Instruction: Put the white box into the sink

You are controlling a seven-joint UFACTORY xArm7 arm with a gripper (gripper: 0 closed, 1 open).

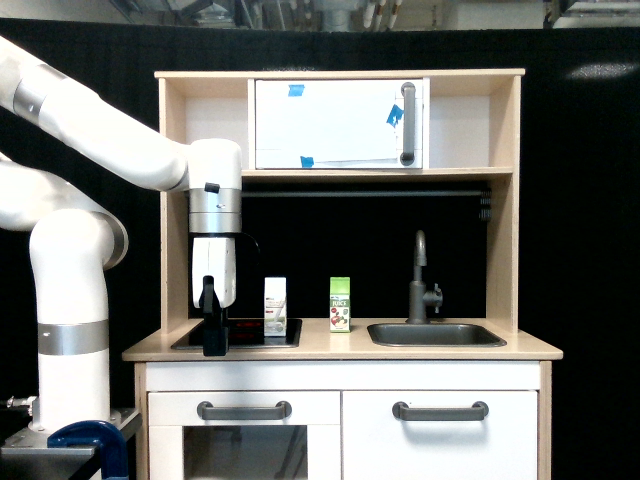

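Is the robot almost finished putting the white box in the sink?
Not yet. The white box stands on the stove top, away from the sink, which looks empty. The gripper hangs low beside the box on the exterior view's left, holding nothing. Grabbing, carrying past the green carton, and dropping remain.

Two cartons, one white box (275, 306) and one green-topped juice carton (340, 304); one sink (436, 335), one faucet (421, 280), one stovetop (250, 336).

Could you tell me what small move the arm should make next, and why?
Probably shift the claw toward the exterior view's right, up to the white box. The claw hangs low over the stovetop, holding nothing, and the box stands apart from it.
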